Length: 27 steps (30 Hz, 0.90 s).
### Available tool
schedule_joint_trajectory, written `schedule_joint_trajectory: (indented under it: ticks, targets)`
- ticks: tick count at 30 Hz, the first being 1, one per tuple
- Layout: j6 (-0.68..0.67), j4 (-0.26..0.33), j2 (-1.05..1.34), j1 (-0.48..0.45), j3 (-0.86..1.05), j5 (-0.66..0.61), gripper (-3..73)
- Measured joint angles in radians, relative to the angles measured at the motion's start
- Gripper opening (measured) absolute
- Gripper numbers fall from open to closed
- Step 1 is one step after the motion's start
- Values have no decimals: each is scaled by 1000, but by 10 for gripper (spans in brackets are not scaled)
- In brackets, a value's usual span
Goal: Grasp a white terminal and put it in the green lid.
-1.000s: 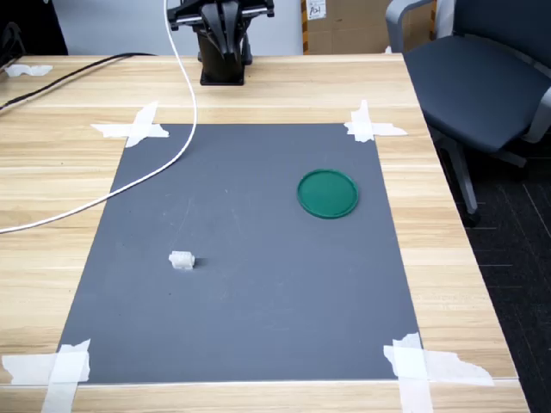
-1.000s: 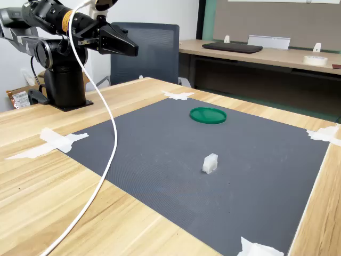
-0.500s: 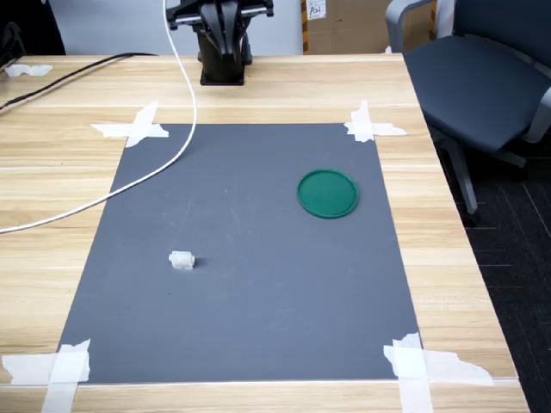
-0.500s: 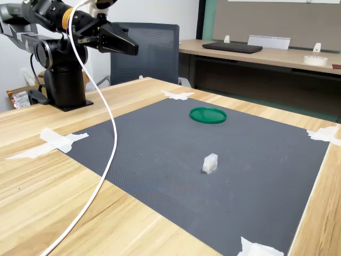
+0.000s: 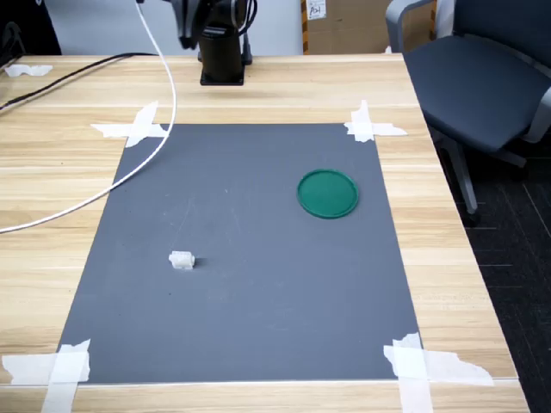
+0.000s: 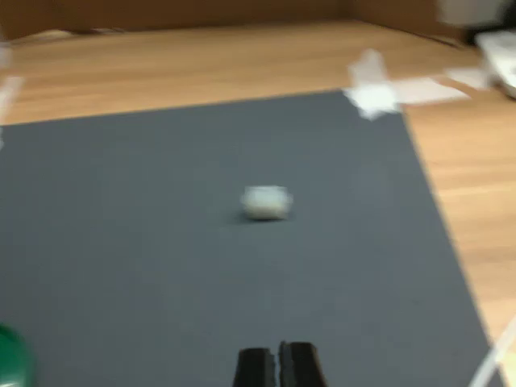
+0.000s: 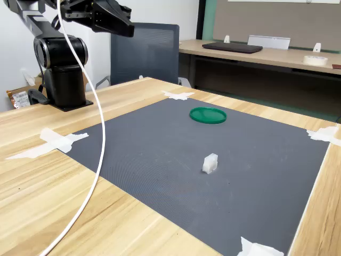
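Desk: I see a big wooden desk with a dark grey mat taped down at its four corners.
Arm: my arm stands at the far edge of the desk in the first exterior view. It is lifted high, well away from the mat's middle.
Cable: a white cable hangs from the arm and lies across the mat's far corner on the first exterior view's left.
Green lid: it lies flat on the mat, near the mat's edge on the first exterior view's right. Nothing is in it.
White terminal: it sits on the mat nearer the edge on the first exterior view's left, well apart from the lid. In the wrist view it is a blurry white blob out ahead of me.
Gripper: the two jaws look pressed close, with just a thin line between them. They hold nothing.
Done: I think nothing yet. The terminal is not picked up.
Left: I must go down to it, open the jaws, grab it, carry it to the lid and let go.
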<state>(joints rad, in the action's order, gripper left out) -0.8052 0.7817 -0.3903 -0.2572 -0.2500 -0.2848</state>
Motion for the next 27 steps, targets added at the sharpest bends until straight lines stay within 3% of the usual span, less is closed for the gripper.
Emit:
schedule_joint_trajectory:
  ticks: [4,12,27]
  targets:
    - [-77,0,-139,-67,-72,-47,-29]
    - [-281,-13,-439,-76,-305,-209,-29]
    - [-280,-326,-908,-76,-773,-534,-26]
